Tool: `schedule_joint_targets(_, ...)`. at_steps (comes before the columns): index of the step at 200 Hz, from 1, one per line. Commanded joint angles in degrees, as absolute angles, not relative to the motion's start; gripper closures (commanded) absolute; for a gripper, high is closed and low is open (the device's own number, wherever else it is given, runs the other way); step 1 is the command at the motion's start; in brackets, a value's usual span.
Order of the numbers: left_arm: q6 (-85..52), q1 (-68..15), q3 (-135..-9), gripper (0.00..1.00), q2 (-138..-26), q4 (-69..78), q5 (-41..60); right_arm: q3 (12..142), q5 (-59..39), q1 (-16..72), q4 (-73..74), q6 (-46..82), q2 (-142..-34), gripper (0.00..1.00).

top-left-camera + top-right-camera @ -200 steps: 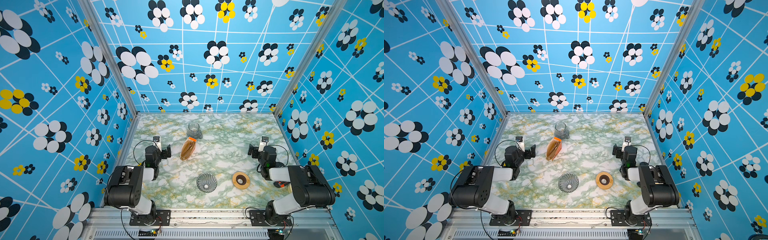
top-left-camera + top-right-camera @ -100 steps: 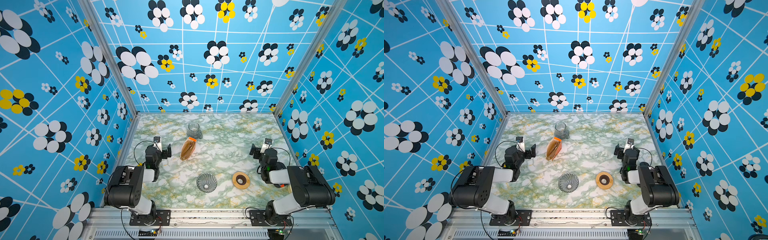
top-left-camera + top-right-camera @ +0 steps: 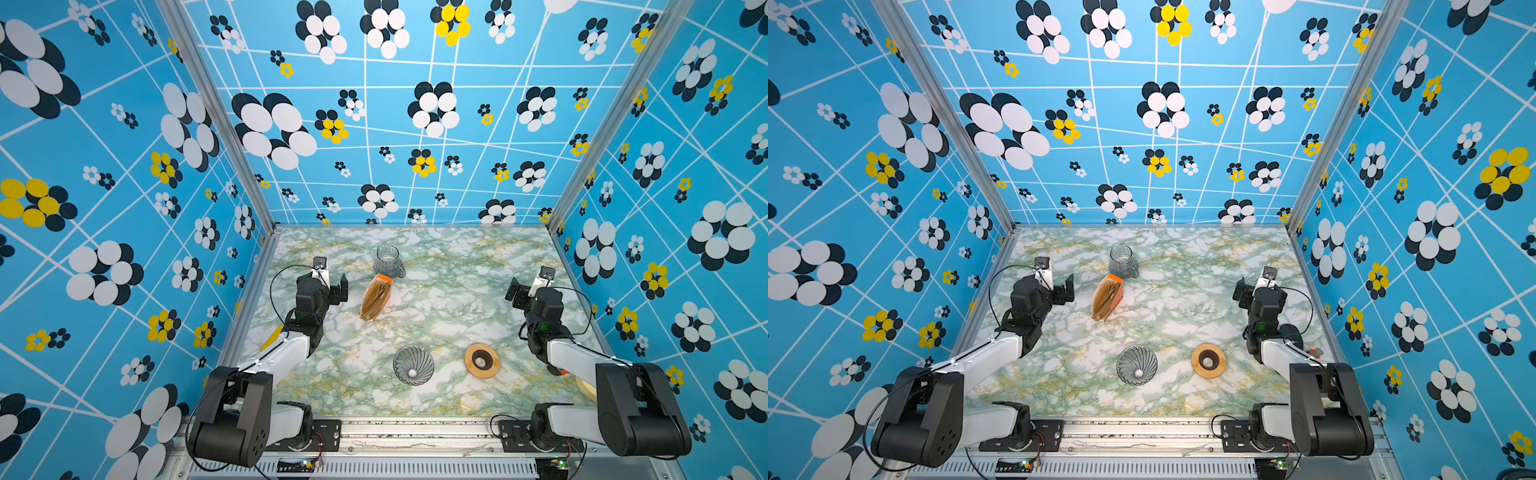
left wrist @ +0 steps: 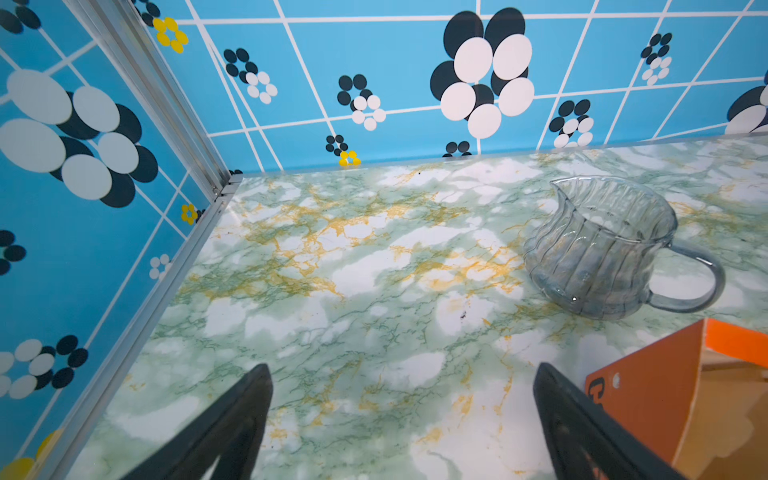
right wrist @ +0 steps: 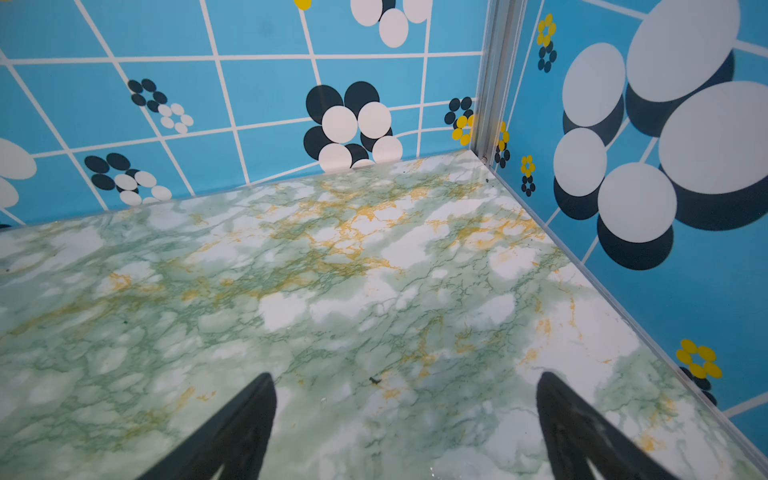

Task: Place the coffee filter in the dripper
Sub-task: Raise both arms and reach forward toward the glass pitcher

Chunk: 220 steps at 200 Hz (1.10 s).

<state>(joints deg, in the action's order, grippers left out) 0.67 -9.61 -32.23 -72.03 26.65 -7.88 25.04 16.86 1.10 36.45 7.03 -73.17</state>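
The dripper (image 3: 413,365) (image 3: 1136,365), a clear ribbed glass cone, sits mouth-up near the table's front middle. No loose coffee filter is in view. A clear orange-tagged packet of brown filters (image 3: 376,297) (image 3: 1108,297) lies at mid-table, and its orange end (image 4: 648,386) shows in the left wrist view. My left gripper (image 3: 337,289) (image 3: 1065,289) (image 4: 401,370) is open and empty just left of the packet. My right gripper (image 3: 515,291) (image 3: 1241,293) (image 5: 405,378) is open and empty over bare table at the right.
A clear glass jug (image 3: 388,261) (image 4: 602,249) with a handle stands just behind the packet. A round wooden ring (image 3: 481,360) (image 3: 1208,360) with a dark hole lies right of the dripper. Patterned walls close the table (image 3: 457,299) on the left, back and right.
Both grippers have shifted a little toward the back wall, the right wrist also slightly rightward. Both stay open and empty. The objects have not moved.
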Motion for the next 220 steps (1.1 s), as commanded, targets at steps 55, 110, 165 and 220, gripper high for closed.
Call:
schedule_joint_targets(55, -11.69, -13.51, -55.47, 0.01, -69.29, -2.00, 0.07, 34.82, 6.37, 3.06, 9.20, 20.21, -62.05, 0.01)
schedule_joint_targets(110, -17.79, -13.65, -70.68, 0.01, -77.58, -12.40, 15.05, 43.52, -8.57, 4.11, -0.40, 24.02, -63.40, 0.01)
schedule_joint_targets(165, -18.05, -13.24, -75.27, 0.01, -80.71, -17.33, 18.77, 48.82, -17.88, 5.60, -2.58, 23.11, -67.00, 0.01)
schedule_joint_targets(220, -16.19, -13.03, -73.53, 0.01, -81.04, -17.78, 20.04, 53.93, -15.89, 9.29, -2.21, 21.60, -73.36, 0.01)
